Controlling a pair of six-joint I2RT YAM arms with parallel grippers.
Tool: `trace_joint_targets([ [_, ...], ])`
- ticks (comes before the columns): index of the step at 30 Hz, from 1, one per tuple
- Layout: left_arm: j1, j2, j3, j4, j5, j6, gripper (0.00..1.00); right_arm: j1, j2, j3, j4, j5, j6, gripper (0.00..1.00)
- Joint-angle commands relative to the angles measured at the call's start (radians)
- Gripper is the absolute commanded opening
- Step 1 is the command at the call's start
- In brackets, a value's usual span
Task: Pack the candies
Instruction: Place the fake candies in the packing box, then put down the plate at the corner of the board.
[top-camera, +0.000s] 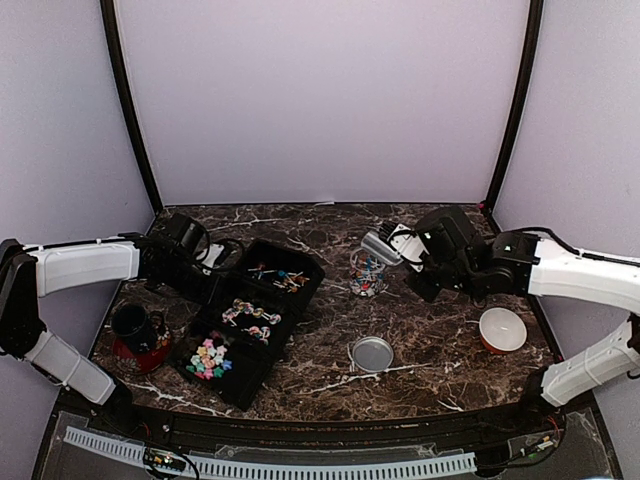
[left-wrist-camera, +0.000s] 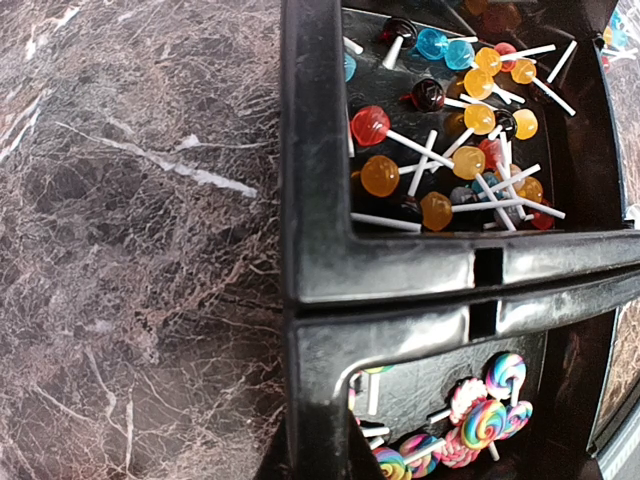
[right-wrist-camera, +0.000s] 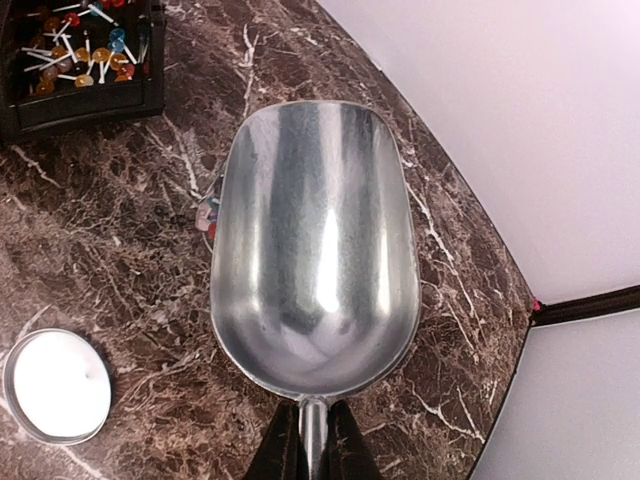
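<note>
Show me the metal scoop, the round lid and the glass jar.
metal scoop (right-wrist-camera: 315, 250): right wrist view, middle of its bowl.
round lid (top-camera: 372, 353): top external view, centre of the disc.
glass jar (top-camera: 367, 278): top external view, its side wall.

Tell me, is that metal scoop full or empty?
Empty: the scoop shows only bare, shiny metal inside its bowl.

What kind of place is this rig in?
Likely a lab robot booth, not a shop: plain lilac walls, black corner posts, a marble-look table, and staged props, a black tray of candies and a metal scoop in the right hand.
</note>
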Motion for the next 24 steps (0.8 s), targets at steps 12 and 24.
trace_joint_targets([
  [12,0.063,0.217,0.358,-0.108,-0.036,0.063,0.0,0.005,-0.111,-0.168,0.361,0.103,0.09,0.0],
  [24,0.2,0.611,0.857,-0.272,0.028,0.21,0.0,0.004,-0.227,-0.232,0.364,0.096,0.143,0.0],
])
